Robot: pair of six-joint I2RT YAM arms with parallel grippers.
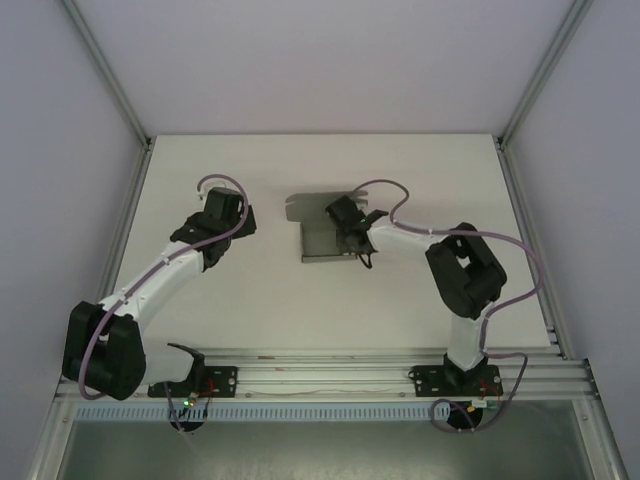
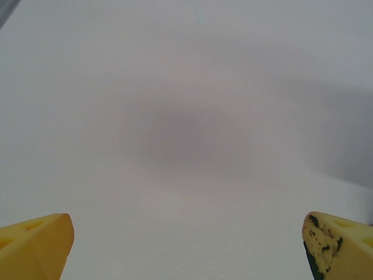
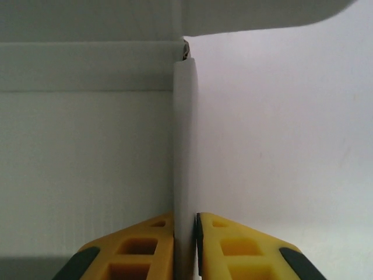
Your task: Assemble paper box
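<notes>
Overhead view faces down on the table (image 1: 300,300); wrist views sit close; right shares the paper box (image 1: 322,242) (image 3: 185,146).

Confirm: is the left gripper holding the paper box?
No: the left wrist view shows the left gripper with its fingers wide apart over bare table, nothing between them.

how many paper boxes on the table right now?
1. The paper box lies mid-table, one upright flap pinched in the right tool. The right arm may hide more.

On the plain white counter (image 1: 300,315) lies a grey paper box (image 1: 320,240), partly folded, near its middle.
</notes>
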